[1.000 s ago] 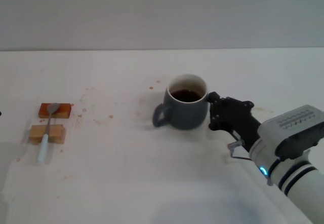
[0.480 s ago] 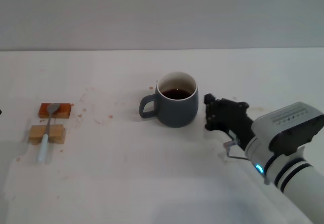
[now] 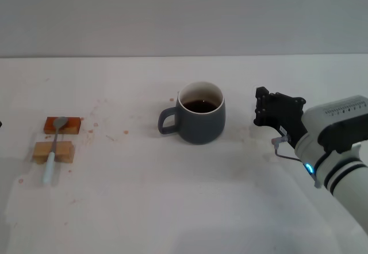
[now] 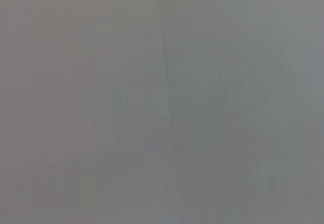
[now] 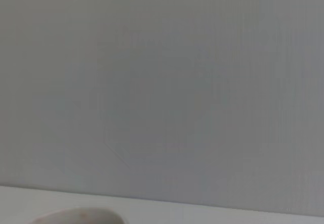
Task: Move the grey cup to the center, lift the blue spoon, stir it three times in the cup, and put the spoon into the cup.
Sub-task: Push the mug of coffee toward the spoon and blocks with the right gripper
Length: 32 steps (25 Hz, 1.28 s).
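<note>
While the grey cup (image 3: 200, 120) stands upright, the right gripper (image 3: 261, 107), grip unreadable, hovers apart.

- The head view looks forward and down from above onto the table (image 3: 172, 208), taking in the cup (image 3: 201, 120) at the middle and the wall behind.
- The left wrist view faces a plain grey surface only.
- The right wrist view faces the wall (image 5: 162, 82), level with the table edge (image 5: 228, 211); it shares the wall and the table with the head view.

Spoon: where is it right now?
Head view, far left of the table: the spoon lies across two wooden blocks, well left of the cup.
</note>
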Each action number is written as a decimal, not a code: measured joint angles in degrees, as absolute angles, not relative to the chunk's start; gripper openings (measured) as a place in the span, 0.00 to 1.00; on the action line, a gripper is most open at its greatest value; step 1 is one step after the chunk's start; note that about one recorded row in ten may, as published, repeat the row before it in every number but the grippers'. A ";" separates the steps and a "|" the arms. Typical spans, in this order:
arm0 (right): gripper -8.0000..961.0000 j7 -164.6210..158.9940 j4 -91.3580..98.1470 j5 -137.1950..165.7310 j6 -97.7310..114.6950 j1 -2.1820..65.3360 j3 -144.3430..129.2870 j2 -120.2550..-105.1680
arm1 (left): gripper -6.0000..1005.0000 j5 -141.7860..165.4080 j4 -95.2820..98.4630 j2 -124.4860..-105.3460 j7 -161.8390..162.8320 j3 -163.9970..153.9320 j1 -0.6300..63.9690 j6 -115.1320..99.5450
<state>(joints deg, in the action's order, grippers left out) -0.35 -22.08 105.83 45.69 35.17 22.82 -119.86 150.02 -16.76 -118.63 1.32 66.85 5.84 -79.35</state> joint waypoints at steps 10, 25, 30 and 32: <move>0.01 -0.35 -22.23 105.99 41.11 38.11 24.03 -119.81 | 0.84 149.77 -16.42 -118.59 1.32 67.17 6.80 -79.14; 0.01 -0.22 -25.49 106.63 37.11 38.76 23.20 -119.79 | 0.84 149.78 -16.34 -118.45 1.23 67.59 7.29 -79.08; 0.01 -0.32 -26.50 109.13 36.58 38.76 23.14 -119.82 | 0.84 149.78 -16.34 -118.50 1.24 67.58 7.26 -79.11; 0.01 -0.33 -27.04 109.32 36.27 38.76 23.13 -119.82 | 0.84 149.77 -16.34 -118.54 1.23 67.57 7.12 -79.18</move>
<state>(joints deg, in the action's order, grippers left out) -0.33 -27.04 109.32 36.27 38.76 23.13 -119.82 149.77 -16.34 -118.54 1.23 67.57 7.12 -79.18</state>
